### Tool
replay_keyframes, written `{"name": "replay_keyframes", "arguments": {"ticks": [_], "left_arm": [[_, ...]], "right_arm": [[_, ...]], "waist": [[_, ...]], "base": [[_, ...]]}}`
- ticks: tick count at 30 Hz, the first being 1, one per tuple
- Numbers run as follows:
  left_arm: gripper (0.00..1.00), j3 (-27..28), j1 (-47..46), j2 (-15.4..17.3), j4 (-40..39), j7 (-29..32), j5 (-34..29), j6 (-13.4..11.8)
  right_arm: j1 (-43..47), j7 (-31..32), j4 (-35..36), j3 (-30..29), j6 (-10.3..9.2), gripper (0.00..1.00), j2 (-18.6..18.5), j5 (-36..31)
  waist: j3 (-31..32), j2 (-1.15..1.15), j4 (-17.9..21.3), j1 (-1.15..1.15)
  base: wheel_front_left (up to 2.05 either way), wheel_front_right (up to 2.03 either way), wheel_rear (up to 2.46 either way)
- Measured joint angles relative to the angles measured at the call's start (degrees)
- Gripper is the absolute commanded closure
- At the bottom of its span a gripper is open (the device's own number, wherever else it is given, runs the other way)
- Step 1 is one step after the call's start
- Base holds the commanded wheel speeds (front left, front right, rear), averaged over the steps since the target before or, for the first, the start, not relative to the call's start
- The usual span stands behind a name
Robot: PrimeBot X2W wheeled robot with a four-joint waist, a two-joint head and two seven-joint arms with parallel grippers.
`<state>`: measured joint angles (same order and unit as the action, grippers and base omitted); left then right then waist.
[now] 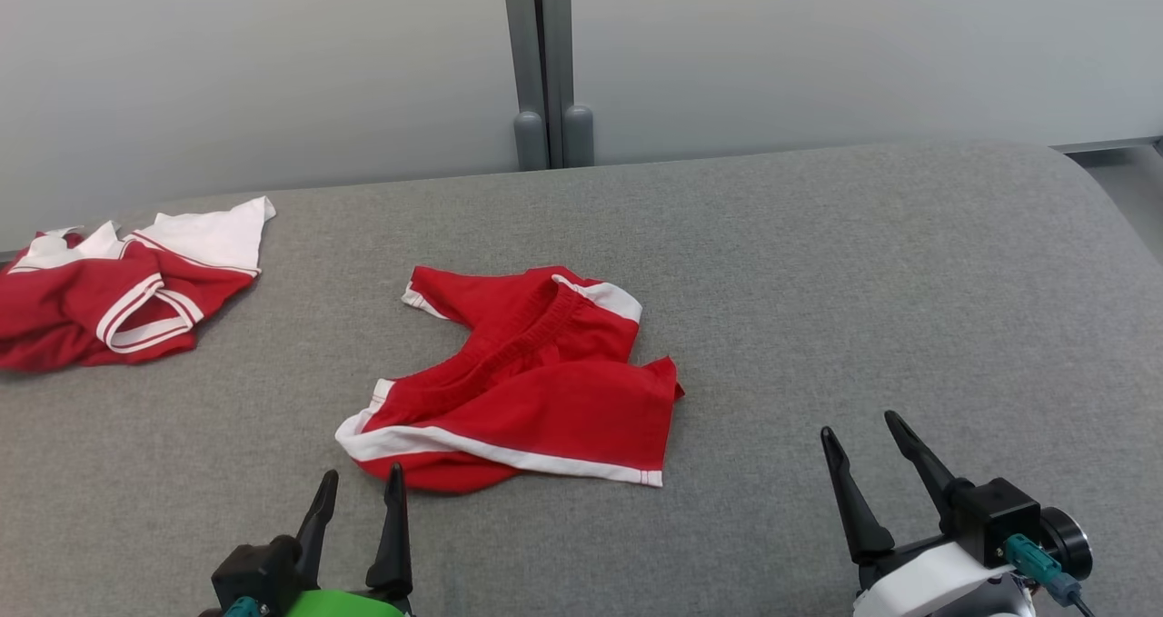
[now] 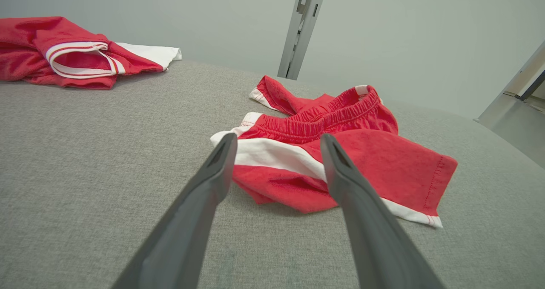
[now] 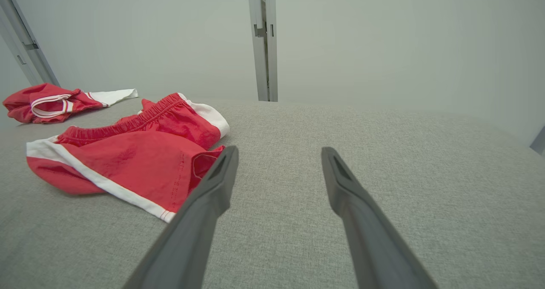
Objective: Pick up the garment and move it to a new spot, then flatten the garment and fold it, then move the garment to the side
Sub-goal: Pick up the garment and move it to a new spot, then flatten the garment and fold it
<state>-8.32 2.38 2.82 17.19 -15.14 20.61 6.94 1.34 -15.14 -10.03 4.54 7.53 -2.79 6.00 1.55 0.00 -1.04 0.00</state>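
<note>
Head view: crumpled shorts (image 1: 545, 399) run near-left to far-right.

Shorts (image 1: 536, 390): red, white side stripes and hem edging. Second garment (image 1: 109, 299): red body, white panel, red-and-white striped trim. Worktop (image 1: 863, 281): grey, fine heathered weave. Wall (image 1: 273, 54) behind: plain pale grey. Post (image 1: 541, 54): darker grey.

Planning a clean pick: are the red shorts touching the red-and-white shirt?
Apart. The head view shows a strip of bare grey surface between the red shorts and the red-and-white shirt. The left wrist view shows the same gap.
</note>
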Motion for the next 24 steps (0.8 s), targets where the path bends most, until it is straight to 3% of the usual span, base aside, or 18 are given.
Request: {"name": "replay_keyframes", "arguments": {"ticks": [18,24], "left_arm": [[0.00,-0.6,0.0,0.0,-0.7,0.0,0.5,-0.5],[0.00,-1.1,-0.1,0.0,-1.4,0.0,0.6,-0.7]], "right_arm": [[-0.4,0.0,-0.8,-0.5,0.00,0.00,0.0,-0.1],[-1.2,0.0,-3.2,2.1,0.00,0.00,0.0,-2.5]], "waist": [[-0.1,0.00,-0.9,0.00],[-0.6,0.00,-2.1,0.00]], "base": [[0.00,0.00,0.00],[0.00,0.00,0.00]]}}
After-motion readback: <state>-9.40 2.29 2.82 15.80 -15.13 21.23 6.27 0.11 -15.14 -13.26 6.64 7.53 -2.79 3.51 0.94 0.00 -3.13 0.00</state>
